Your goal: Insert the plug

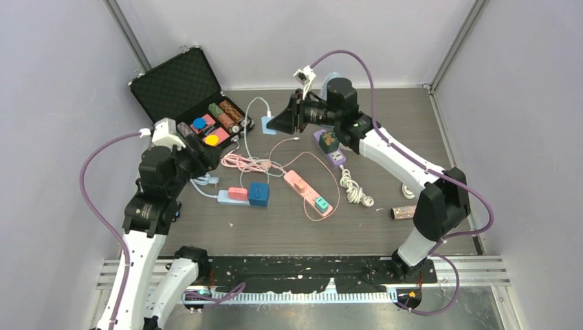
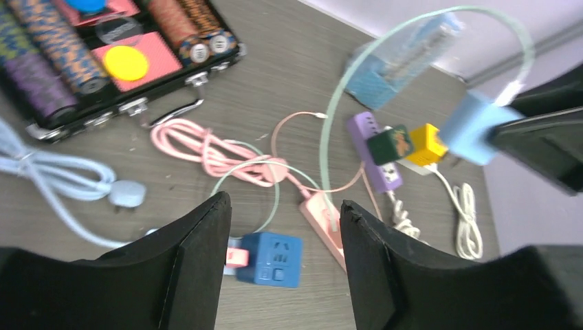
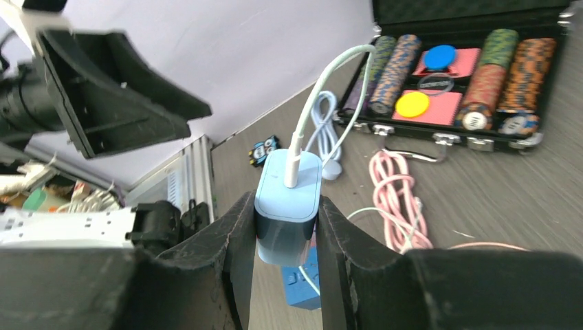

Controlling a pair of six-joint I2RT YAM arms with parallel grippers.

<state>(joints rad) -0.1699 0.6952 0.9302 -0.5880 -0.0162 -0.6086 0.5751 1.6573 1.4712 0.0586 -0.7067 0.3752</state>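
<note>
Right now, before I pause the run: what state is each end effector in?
Left end effector: open, holding nothing.
Right end effector: closed on the light blue charger.

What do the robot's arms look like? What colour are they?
Both the left arm and the right arm are white tubes with chunky black joints. A purple cable loops along each one to a small white camera. The jaws are black, wedge-shaped, flat inside.

Pale-blue plug (white cable attached) held aloft; blue socket cube lying apart.
</note>
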